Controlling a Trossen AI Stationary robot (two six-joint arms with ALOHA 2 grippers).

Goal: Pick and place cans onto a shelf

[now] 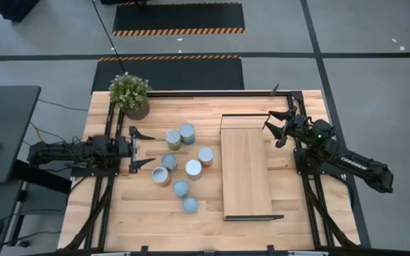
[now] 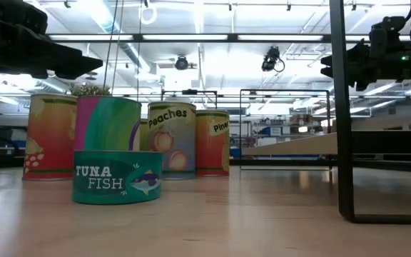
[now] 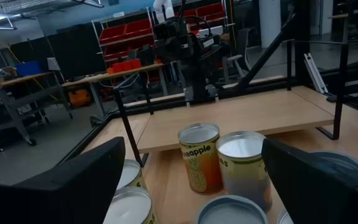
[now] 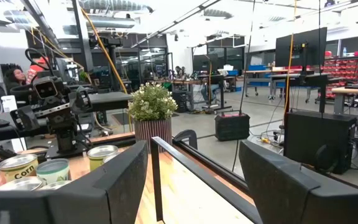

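so far no can has been lifted; this looks like the very start of the first pick. nearest the low camera a short tuna fish can (image 2: 117, 177) stands on the tabletop (image 1: 148, 213), with the other cans (image 1: 181, 162) clustered behind it, seven of them, just left of the shelf (image 1: 245, 171), whose board is bare. the left end effector (image 1: 144, 148) hangs released beside the cluster, facing it. the right end effector (image 1: 273, 126) hovers released at the shelf's far corner. next, probably, the left arm must close in on one can. farther back stands a potted plant (image 1: 129, 94).
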